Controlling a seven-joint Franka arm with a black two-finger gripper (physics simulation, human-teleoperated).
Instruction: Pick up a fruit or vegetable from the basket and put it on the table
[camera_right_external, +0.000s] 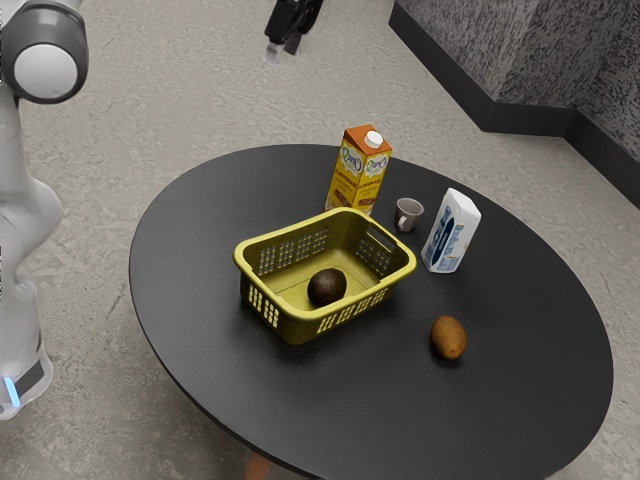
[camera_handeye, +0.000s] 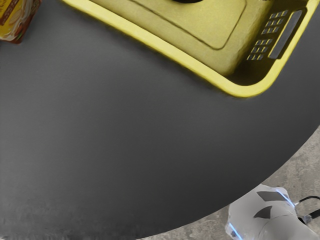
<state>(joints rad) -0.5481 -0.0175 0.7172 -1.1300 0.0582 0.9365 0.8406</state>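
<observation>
Brown oval kiwi sits on black round worktop, near yellow plastic basket; probably done. Dark round avocado in basket. Black gripper above basket level, can't tell if open.

Exterior view: moderate, diffuse light. Pale floor evenly lit; black tabletop dark. Soft shadow hugging base of yellow basket; inner walls darker than rim. Kiwi softly shaded; avocado near-black. Wrist view: rim bright yellow, inner corner beside handle deeply shaded. Broad, dull sheen on tabletop. Robot base: blue strips glowing.
</observation>
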